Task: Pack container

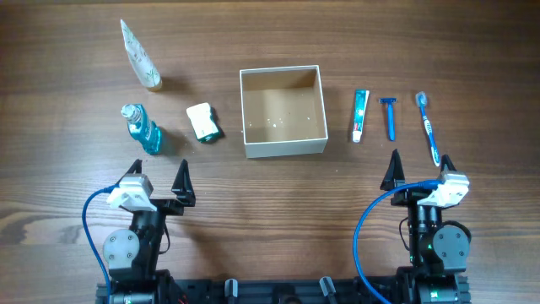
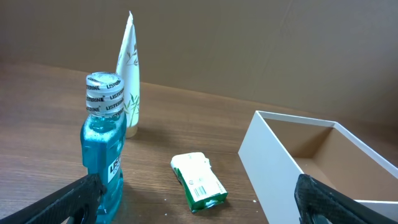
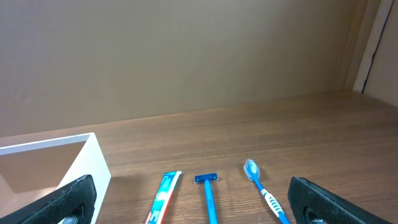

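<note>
While left gripper [image 1: 159, 169], right gripper [image 1: 419, 160] gape, container [image 1: 283, 147] on wood-grain table [image 1: 278, 203]; tan wall [image 3: 186, 56] behind.

On the wooden counter [image 1: 270, 190], a blue mouthwash bottle [image 1: 142, 128] stands upright with a white tube [image 1: 141, 57] on its cap behind it. A green-and-white packet [image 1: 203, 122] lies flat nearby. Well apart, a small toothpaste tube [image 1: 360, 116], blue razor [image 1: 390, 116] and blue toothbrush [image 1: 429, 127] lie side by side.
</note>
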